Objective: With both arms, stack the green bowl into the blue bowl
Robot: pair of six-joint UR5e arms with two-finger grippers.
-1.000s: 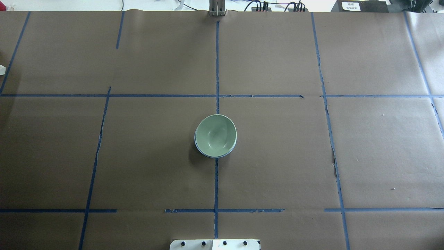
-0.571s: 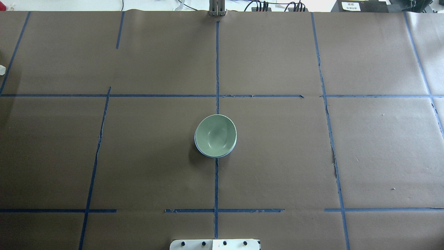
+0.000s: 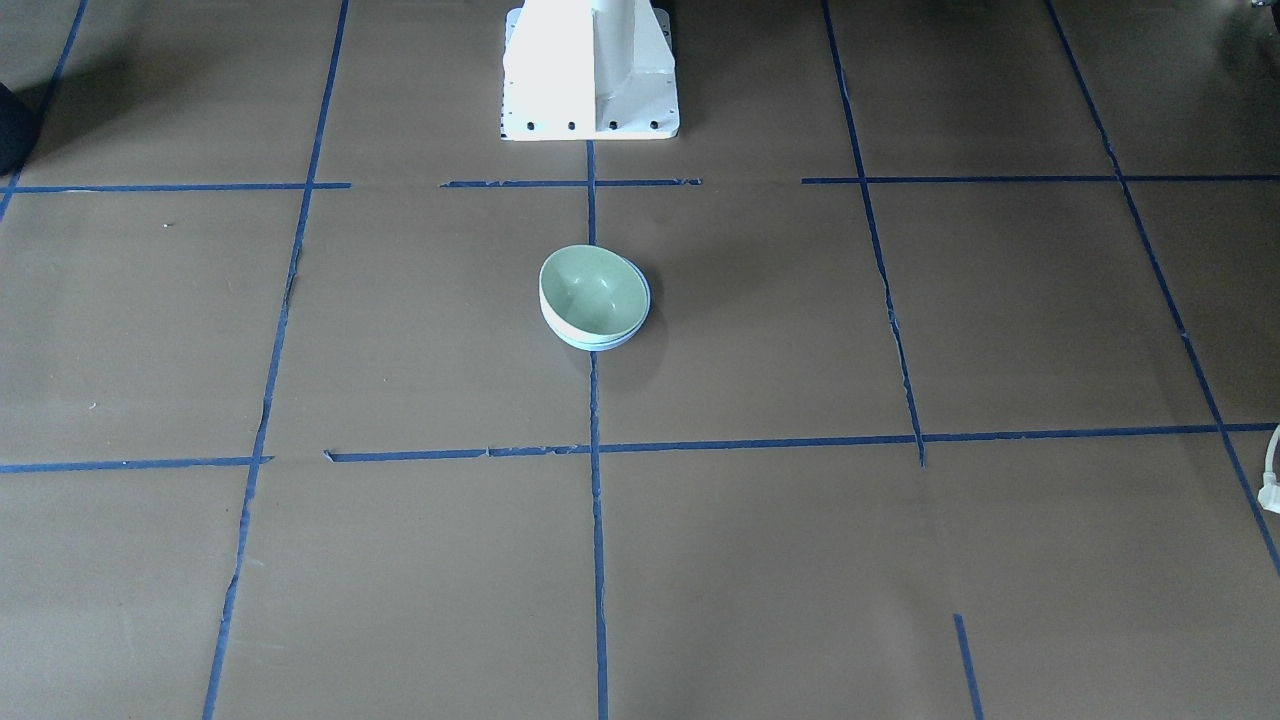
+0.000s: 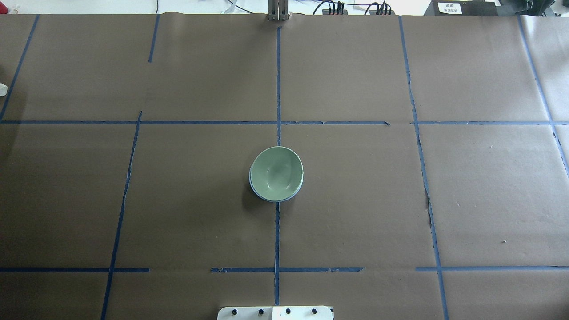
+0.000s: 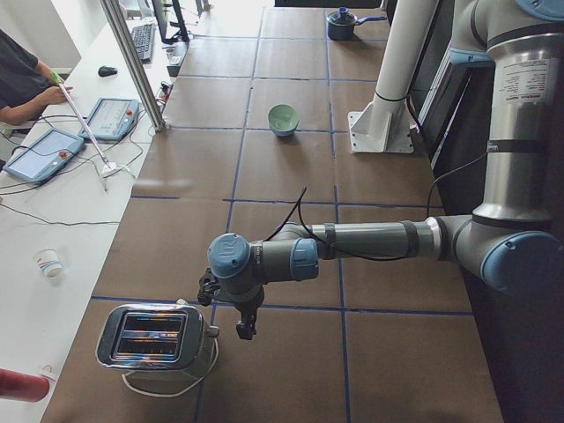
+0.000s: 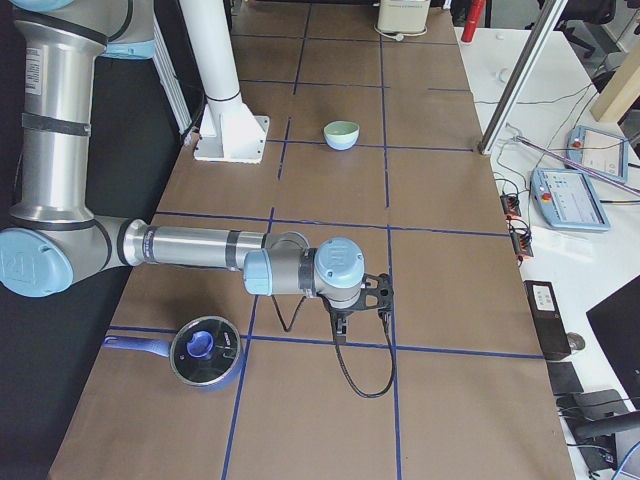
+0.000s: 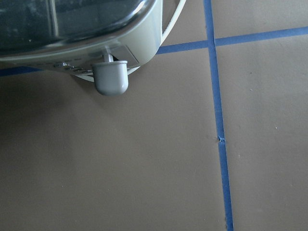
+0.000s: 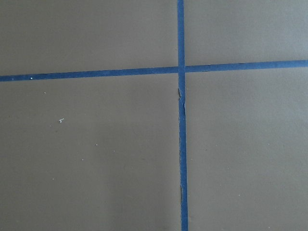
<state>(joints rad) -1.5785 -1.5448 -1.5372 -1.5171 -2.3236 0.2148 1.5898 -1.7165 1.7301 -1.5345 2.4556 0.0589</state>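
The pale green bowl (image 4: 276, 172) sits nested inside the blue bowl (image 4: 252, 185) at the table's middle, on the centre tape line. Only a thin blue rim shows under it. The pair also shows in the front view, with the green bowl (image 3: 592, 290) above the blue bowl's rim (image 3: 590, 344). The left gripper (image 5: 242, 328) hangs far off at the table's left end beside a toaster (image 5: 154, 335). The right gripper (image 6: 345, 322) hangs at the right end near a lidded pot (image 6: 205, 350). Both are open. Neither wrist view shows fingers.
The white pedestal base (image 3: 590, 70) stands behind the bowls. The toaster's body (image 7: 72, 29) and lever (image 7: 110, 77) fill the top of the left wrist view. Blue tape lines (image 4: 278, 89) cross the brown table. An operator and tablets are at a side desk (image 5: 53, 150).
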